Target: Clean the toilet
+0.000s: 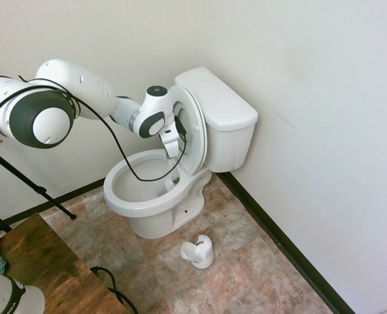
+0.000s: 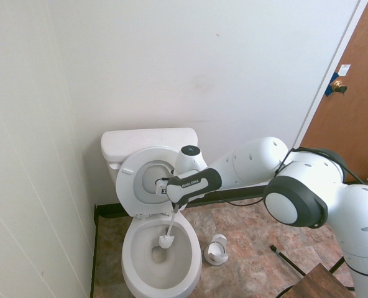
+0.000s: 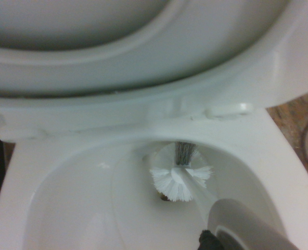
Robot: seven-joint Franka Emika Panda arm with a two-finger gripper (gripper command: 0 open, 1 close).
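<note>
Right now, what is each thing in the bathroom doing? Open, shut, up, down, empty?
toilet: seat and lid both raised against the tank.
toilet brush: upright, head down inside the bowl.
gripper: shut on the toilet brush handle.
brush holder: empty, on the floor beside the toilet.
door: shut.

You see a small white brush holder [image 1: 198,252] on the tiled floor [image 1: 246,261], a wooden table [image 1: 43,265] nearby, and a brown door [image 2: 358,105].
</note>
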